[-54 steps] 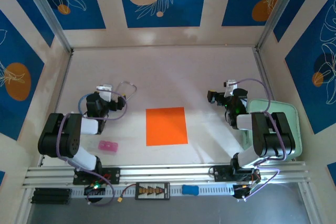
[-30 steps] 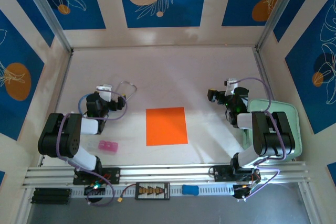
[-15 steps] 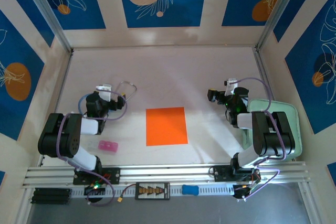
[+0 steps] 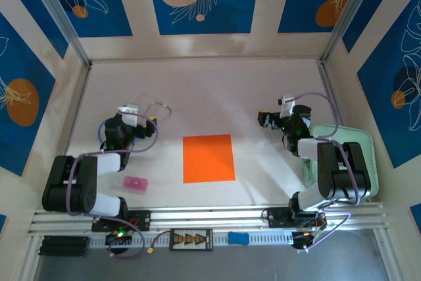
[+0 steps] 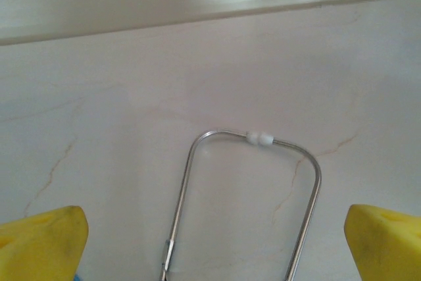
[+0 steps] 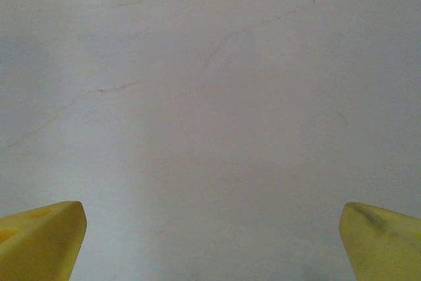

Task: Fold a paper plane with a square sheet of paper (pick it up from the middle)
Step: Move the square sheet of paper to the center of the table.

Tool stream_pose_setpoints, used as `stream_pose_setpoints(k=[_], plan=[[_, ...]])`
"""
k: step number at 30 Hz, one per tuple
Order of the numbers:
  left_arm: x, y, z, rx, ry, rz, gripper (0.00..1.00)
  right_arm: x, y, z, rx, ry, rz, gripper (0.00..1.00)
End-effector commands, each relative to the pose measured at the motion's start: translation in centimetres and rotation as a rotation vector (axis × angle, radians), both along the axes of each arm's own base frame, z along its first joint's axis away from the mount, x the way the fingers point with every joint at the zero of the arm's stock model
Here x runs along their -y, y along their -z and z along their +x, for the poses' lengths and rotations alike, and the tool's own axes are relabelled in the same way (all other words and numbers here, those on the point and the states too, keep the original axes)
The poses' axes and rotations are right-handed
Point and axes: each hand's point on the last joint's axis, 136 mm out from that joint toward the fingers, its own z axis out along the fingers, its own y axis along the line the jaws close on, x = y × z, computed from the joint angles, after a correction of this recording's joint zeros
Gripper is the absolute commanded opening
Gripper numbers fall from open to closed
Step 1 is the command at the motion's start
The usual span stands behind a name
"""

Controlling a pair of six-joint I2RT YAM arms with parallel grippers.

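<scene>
The square sheet of paper (image 4: 208, 158) is bright orange and lies flat and unfolded in the middle of the table. My left gripper (image 4: 138, 122) hovers to its upper left, well apart from it. Its yellow fingertips (image 5: 43, 241) stand wide apart, open, with nothing between them. My right gripper (image 4: 266, 118) is off the sheet's upper right, also apart from it. It is open too, and its yellow fingertips (image 6: 39, 238) frame bare table. The paper plane is out of view.
A thin wire loop (image 5: 250, 137) lies on the table just ahead of the left gripper. A small pink block (image 4: 135, 183) sits near the left arm's base. A pale green tray (image 4: 368, 153) lies under the right arm at the right edge. Walls close three sides.
The left arm's elbow has dropped toward the near edge and its gripper has risen slightly. The right gripper has crept a little up and left. The sheet has not moved.
</scene>
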Motion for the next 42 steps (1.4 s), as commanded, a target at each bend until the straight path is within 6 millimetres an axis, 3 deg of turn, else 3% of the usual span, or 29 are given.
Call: stream_pose_setpoints(k=[1, 7, 10, 14, 17, 22, 27, 30, 34, 38, 42], plan=[[-1.9, -1.3, -0.1, -0.108, -0.124, -0.059, 1.0, -1.3, -2.4, -0.6, -0.063, -0.058, -0.009, 0.99], [-3.0, -3.8, -0.6, -0.241, -0.267, -0.208, 1.0, -0.8, -4.9, -1.7, -0.287, 0.138, 0.182, 0.99], [-2.8, -3.9, -1.5, -0.267, -0.352, -0.425, 1.0, -3.0, -6.1, -2.2, -0.393, 0.084, 0.418, 0.99], [1.1, -5.5, -2.3, -0.312, -0.19, -0.699, 1.0, -5.4, -7.5, -5.4, -0.502, -0.01, 0.573, 0.99], [4.6, -6.4, -3.1, -0.435, -0.03, -0.787, 1.0, -8.1, -9.1, -8.5, -0.486, -0.151, 0.614, 0.99], [6.7, -6.1, -5.9, -0.506, 0.008, -0.786, 1.0, -8.7, -8.6, -12.8, -0.588, -0.171, 0.608, 0.99], [8.2, -5.2, -9.3, -0.59, 0.046, -0.743, 1.0, -7.9, -6.9, -15.6, -0.632, -0.085, 0.602, 0.99], [9.0, -5.0, -11.1, -0.629, 0.067, -0.706, 1.0, -9.0, -7.6, -16.0, -0.577, -0.137, 0.641, 0.99], [10.3, -4.5, -12.5, -0.658, 0.09, -0.643, 1.0, -9.0, -7.2, -16.3, -0.624, -0.12, 0.623, 0.99], [12.3, -3.5, -13.1, -0.726, 0.137, -0.534, 1.0, -9.9, -6.6, -16.4, -0.675, -0.138, 0.628, 0.99], [14.1, -2.4, -13.2, -0.781, 0.163, -0.383, 0.96, -9.6, -6.0, -16.2, -0.698, -0.095, 0.599, 0.99]])
